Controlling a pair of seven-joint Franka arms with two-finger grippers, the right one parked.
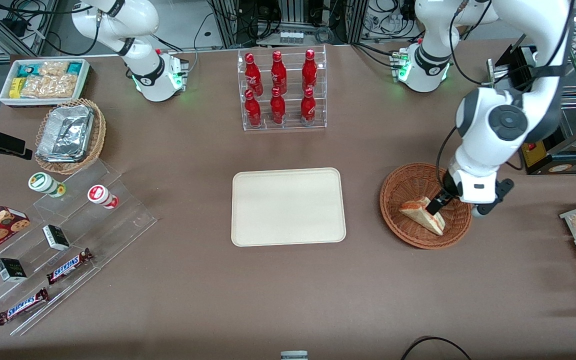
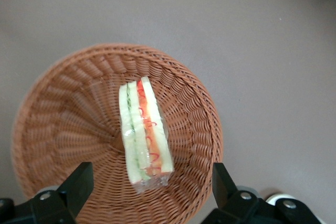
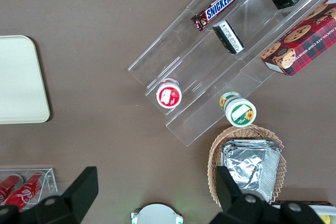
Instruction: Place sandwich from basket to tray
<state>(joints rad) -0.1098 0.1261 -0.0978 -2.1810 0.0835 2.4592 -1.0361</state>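
The sandwich [image 2: 145,135] lies in the reddish-brown basket [image 1: 408,184] on the bench [image 1: 288,290], the claw [image 2: 149,184] spread wide and released just above it, while the cream tray [image 1: 288,206] beside the basket holds nothing

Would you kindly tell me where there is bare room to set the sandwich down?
The tray is bare, bordered by open tabletop toward the bottle rack and the basket. The basket is occupied: the sandwich lies there with the open pincer above it.
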